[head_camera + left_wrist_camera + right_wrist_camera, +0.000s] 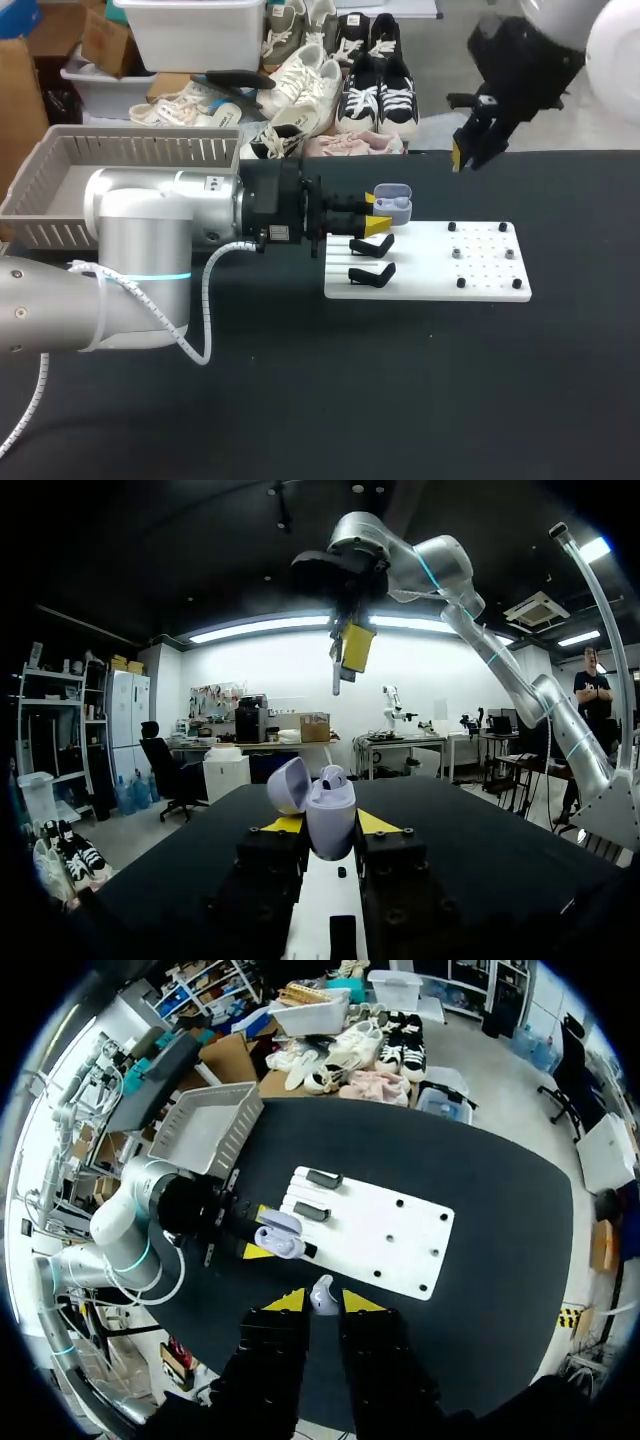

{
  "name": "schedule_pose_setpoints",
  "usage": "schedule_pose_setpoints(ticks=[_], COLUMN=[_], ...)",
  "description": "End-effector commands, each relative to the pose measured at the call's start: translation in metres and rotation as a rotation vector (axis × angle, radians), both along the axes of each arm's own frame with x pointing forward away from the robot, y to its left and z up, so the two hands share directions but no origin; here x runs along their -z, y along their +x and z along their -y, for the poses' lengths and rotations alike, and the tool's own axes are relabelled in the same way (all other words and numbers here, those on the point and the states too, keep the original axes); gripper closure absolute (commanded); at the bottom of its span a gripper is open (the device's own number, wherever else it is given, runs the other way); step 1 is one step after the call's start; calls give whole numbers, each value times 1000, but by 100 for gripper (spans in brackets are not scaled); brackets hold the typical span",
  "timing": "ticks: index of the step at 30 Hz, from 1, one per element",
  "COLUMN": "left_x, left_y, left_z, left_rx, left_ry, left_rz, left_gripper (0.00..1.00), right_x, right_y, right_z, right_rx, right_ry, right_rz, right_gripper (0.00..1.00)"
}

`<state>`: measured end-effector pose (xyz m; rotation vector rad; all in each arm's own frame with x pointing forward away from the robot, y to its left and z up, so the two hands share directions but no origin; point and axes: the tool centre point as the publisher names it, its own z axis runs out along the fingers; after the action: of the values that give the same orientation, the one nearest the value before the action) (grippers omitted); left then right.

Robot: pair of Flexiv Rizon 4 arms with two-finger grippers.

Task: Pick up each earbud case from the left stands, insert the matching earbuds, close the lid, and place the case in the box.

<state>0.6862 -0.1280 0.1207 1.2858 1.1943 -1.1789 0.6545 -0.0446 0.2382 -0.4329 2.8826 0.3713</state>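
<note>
Lavender, with its lid tipped open, the earbud case [393, 204] in the head view sits at the far left corner of the white board [470, 275], just past two black stands [371, 273]. The left gripper [375, 213] comes in from the left with a yellow tip on each side of the case. A grey basket [60, 190] stands on the black counter [450, 400] behind that arm. The right gripper [468, 152] hangs over the counter's far edge, well apart from the board. Whatever it carries is too small to make out here.

In the left wrist view, the earbud case [328, 815] stands upright between the left gripper's [330, 828] fingers, which press against both its sides, clamped on it. A pale rounded shape shows in the case's mouth, but I cannot tell what it is. The right gripper [346, 652] hangs above and beyond the case.

In the right wrist view, a small pale earbud [322, 1293] is pinched between the yellow tips of the right gripper [322, 1302]. Below and ahead lies the white board [385, 1240], with the earbud case [280, 1236] at its edge in the left gripper [262, 1235]. The stand under the case is hidden.
</note>
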Motion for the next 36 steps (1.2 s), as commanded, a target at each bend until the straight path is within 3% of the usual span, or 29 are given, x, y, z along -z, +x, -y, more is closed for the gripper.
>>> schedule_pose_setpoints(ticks=[1, 20, 28, 36], left_x=[1, 1, 1, 1], left_y=[0, 0, 0, 0], left_z=[0, 0, 0, 0], left_rx=[-2, -2, -2, -2], left_ry=[-1, -1, -1, -1], left_rz=[1, 1, 1, 1], left_gripper=[100, 100, 100, 100], right_x=[-13, -10, 17, 28], right_y=[-1, 3, -1, 0], right_z=[-18, -25, -66, -96], right_rx=[-16, -2, -125, -203], right_ry=[-53, -69, -158, -203], right_rz=[-20, -32, -78, -61], right_gripper=[100, 100, 100, 100])
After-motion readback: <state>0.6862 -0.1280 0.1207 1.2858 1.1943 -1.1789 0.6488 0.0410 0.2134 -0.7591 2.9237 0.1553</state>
